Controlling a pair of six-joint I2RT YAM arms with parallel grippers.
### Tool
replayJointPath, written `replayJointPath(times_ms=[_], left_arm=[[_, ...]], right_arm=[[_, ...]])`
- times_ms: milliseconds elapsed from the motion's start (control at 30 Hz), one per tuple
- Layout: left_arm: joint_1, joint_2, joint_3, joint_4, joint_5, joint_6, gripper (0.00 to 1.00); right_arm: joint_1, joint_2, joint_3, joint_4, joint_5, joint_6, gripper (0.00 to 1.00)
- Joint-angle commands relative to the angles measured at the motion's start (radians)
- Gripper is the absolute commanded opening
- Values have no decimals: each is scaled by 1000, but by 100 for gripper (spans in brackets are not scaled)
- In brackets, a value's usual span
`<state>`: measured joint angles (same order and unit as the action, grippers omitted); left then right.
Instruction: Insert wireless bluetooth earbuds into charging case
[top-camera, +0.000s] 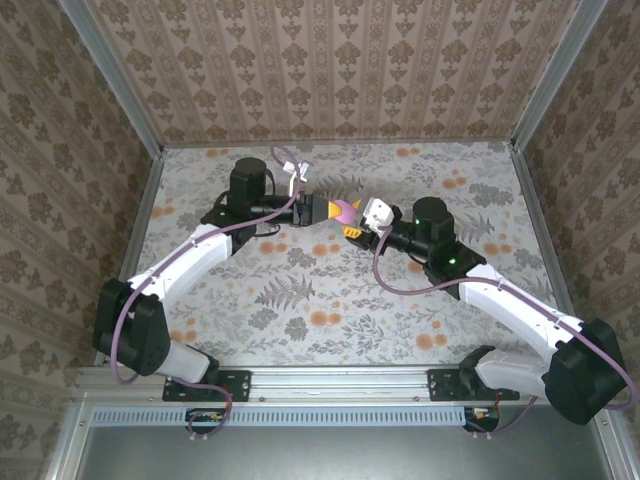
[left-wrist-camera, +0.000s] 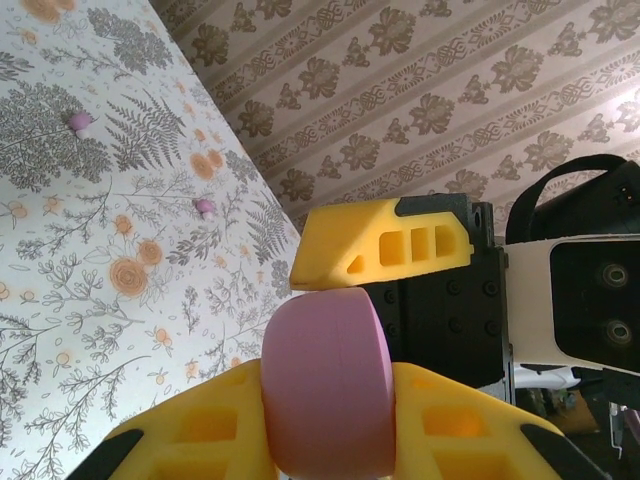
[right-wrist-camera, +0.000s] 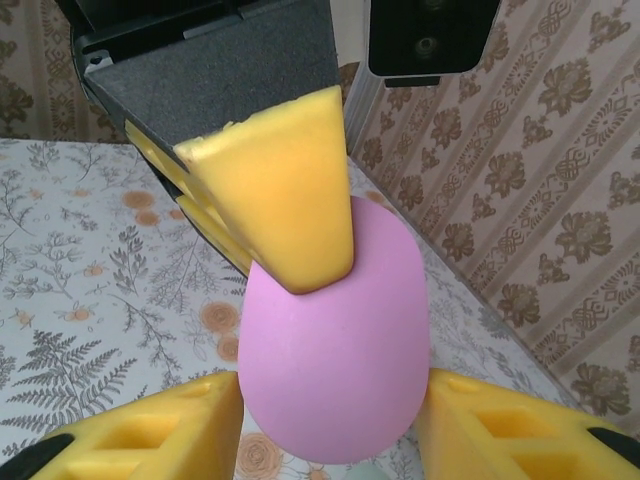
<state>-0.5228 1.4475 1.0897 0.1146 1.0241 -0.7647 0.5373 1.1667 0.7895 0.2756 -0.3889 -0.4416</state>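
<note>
While the pink case (top-camera: 342, 211) hangs in the air over the middle of the table (top-camera: 300, 330), nearer its far edge, nothing looks inserted yet. The left gripper (top-camera: 326, 210) is clamped tight on the case. The right gripper (top-camera: 350, 222) has its fingers around the case's sides from the opposite end, not yet gripping. The case looks closed. One earbud (left-wrist-camera: 78, 122) and the other earbud (left-wrist-camera: 205, 207) lie on the table, apart from each other, so opening, fetching and seating seem left. A fern-and-flower cloth covers the table, and patterned wallpaper (top-camera: 330, 70) lines the booth.
</note>
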Motion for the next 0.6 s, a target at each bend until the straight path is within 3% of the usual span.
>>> replayJointPath(times_ms=[0,367,567], left_arm=[[3,-13,4,43,-10,-16,17],[3,-15,4,39,-14,-13,18],[3,-16,10,28,-13,-2,19]], right_arm=[[0,6,3,48,-26,23,50],[0,25,24,58,-40,39,47],[0,28,25,54,-34,49,36]])
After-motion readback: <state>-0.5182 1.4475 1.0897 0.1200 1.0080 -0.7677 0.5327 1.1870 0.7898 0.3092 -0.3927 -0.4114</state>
